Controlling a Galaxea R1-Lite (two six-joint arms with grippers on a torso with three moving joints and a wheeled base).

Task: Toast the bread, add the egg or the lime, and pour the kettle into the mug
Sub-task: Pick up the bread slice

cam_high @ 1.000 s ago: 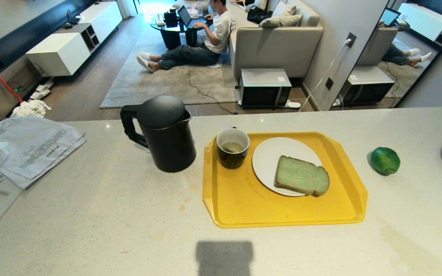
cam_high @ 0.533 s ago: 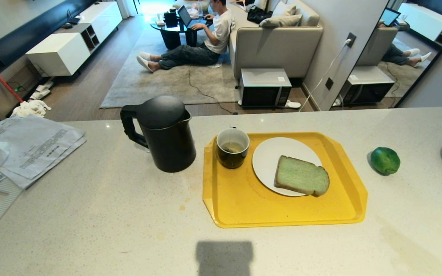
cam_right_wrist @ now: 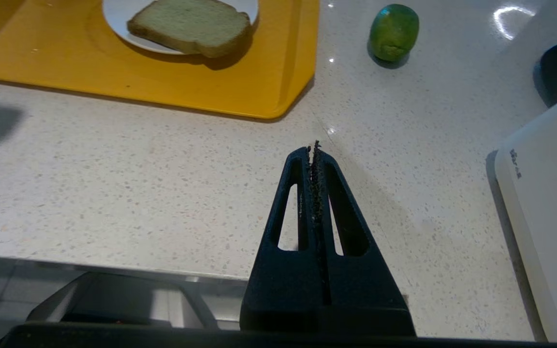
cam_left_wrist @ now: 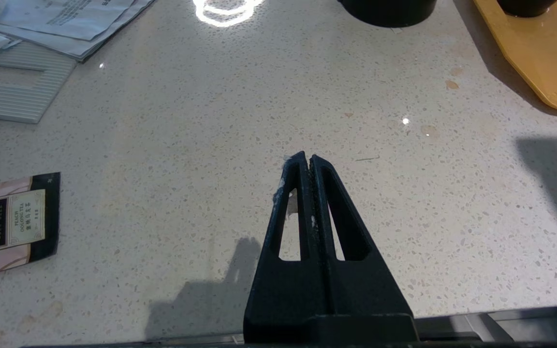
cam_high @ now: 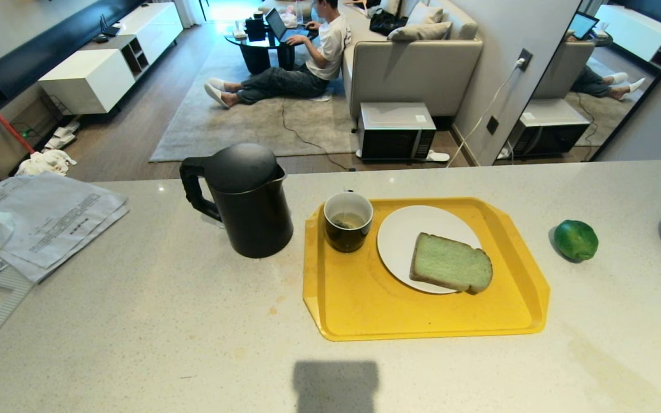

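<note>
Bread (cam_high: 451,269), thick pale-green square slice, lies on round white plate (cam_high: 405,229).

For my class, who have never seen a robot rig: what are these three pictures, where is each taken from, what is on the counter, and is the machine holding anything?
This is a two-armed robot on wheels. The wide picture comes from a camera on its head, looking down at a counter; neither arm shows there. The other two come from cameras on each wrist, looking past a black two-fingered claw.

The left gripper and the right gripper both hang over bare counter with jaws shut and empty.

On the counter stand a black kettle and a yellow tray. The tray carries a mug with a tea bag in it and a white plate with green bread. A lime lies to the tray's right, papers to the far left. A person sits on the floor behind.
</note>
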